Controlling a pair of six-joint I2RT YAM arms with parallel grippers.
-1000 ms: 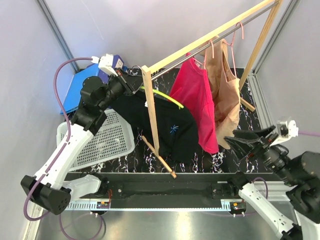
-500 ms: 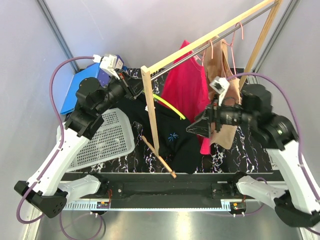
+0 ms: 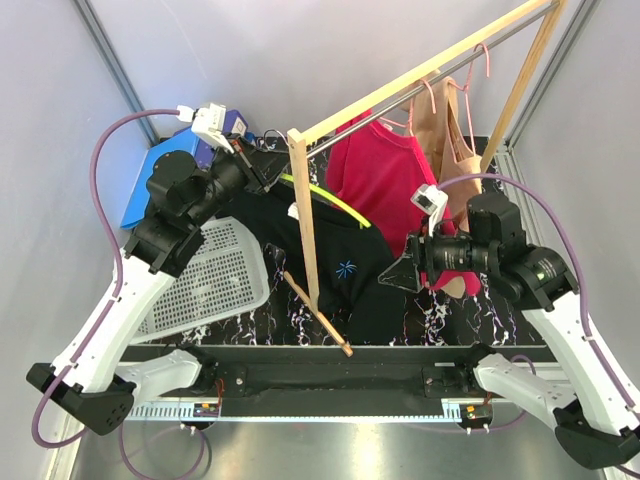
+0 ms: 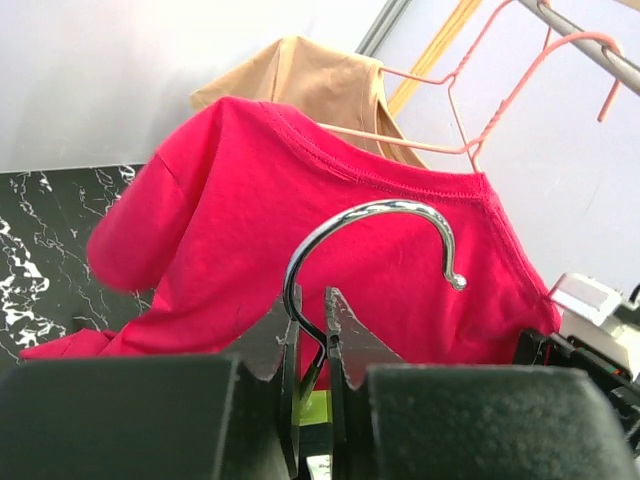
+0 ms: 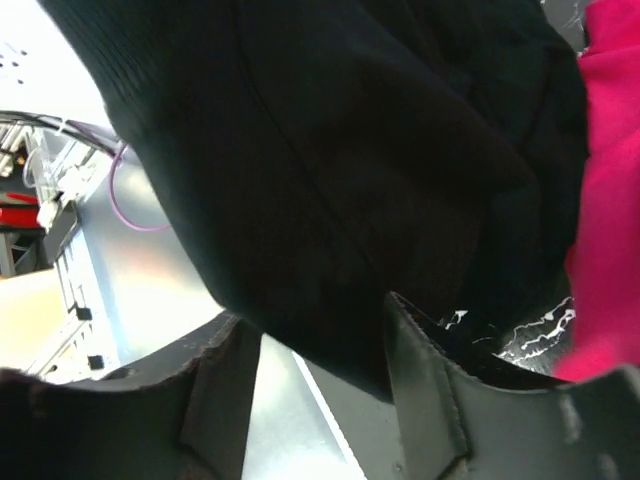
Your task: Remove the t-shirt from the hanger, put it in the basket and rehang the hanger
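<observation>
The black t-shirt (image 3: pixel 345 275) hangs on a yellow-green hanger (image 3: pixel 325 198) behind the rack's wooden post. My left gripper (image 3: pixel 262 172) is shut on the hanger's metal hook (image 4: pixel 375 215), which stands up between the jaws (image 4: pixel 308 320). My right gripper (image 3: pixel 397 273) sits at the shirt's right lower edge. In the right wrist view the black t-shirt (image 5: pixel 350 150) fills about half the frame. Its hem dips into the gap of the right gripper (image 5: pixel 318 315), whose jaws stand apart and open.
A red shirt (image 3: pixel 385 185) and a tan top (image 3: pixel 450 150) hang on pink hangers from the rail. The rack's wooden post (image 3: pixel 303 230) stands in front of the black shirt. A white basket (image 3: pixel 205 280) lies at the left, a blue box (image 3: pixel 150 185) behind it.
The right arm swung left to the black shirt's right edge and dropped slightly. The left gripper kept its hold on the hook.
</observation>
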